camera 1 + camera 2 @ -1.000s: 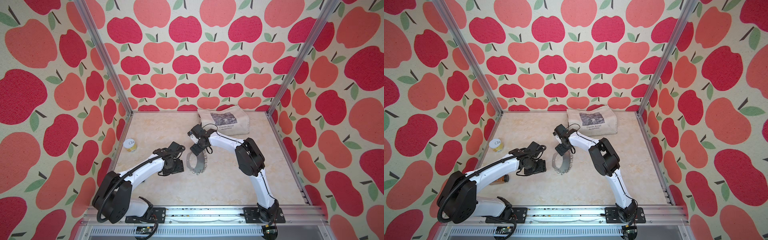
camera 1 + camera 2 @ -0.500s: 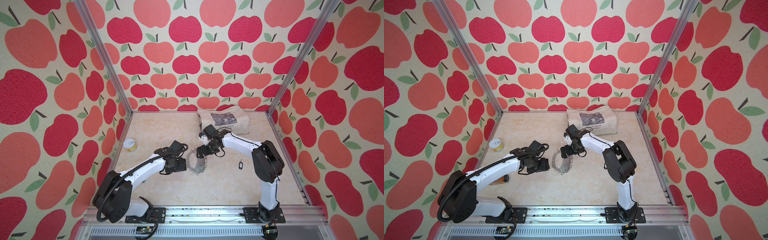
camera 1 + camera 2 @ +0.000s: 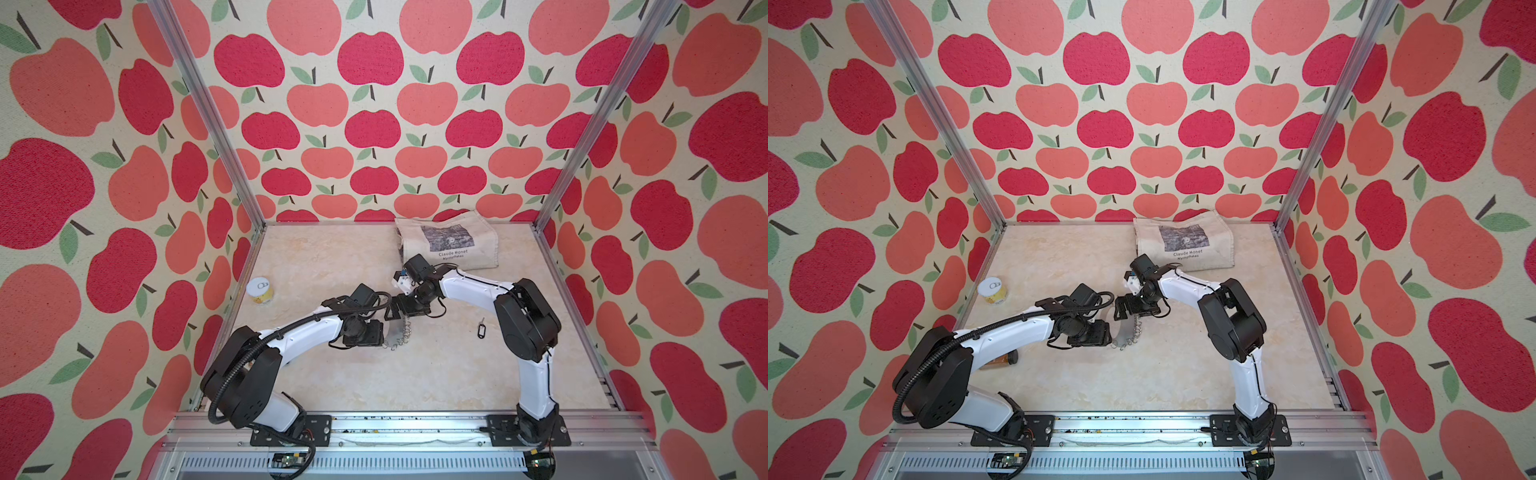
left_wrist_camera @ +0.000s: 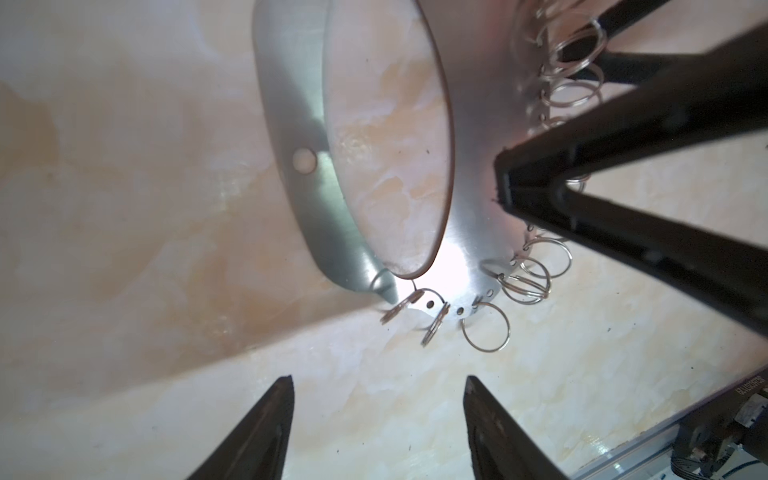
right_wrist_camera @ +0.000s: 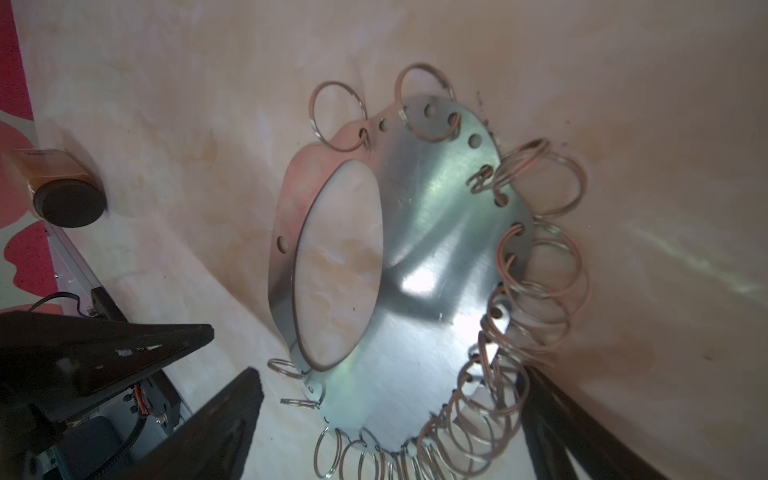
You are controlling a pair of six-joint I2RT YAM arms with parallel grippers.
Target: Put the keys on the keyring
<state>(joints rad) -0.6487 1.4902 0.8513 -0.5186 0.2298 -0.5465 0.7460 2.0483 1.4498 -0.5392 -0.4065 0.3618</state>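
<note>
- My left gripper [image 4: 376, 380] stands half-spread and empty, just short of the keyring [image 4: 469, 249].
- My right gripper [image 5: 390, 374] is wide, straddling the keyring's ringed end (grey face up).
- The keys [image 3: 481, 330] lie on the table [image 3: 374, 395], well apart.

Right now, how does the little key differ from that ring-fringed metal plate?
The keys are tiny with a black tag; the keyring is a larger shiny plate. The keys lie alone to its right; the keyring has the left gripper and right gripper close by. Both are on the table.
</note>
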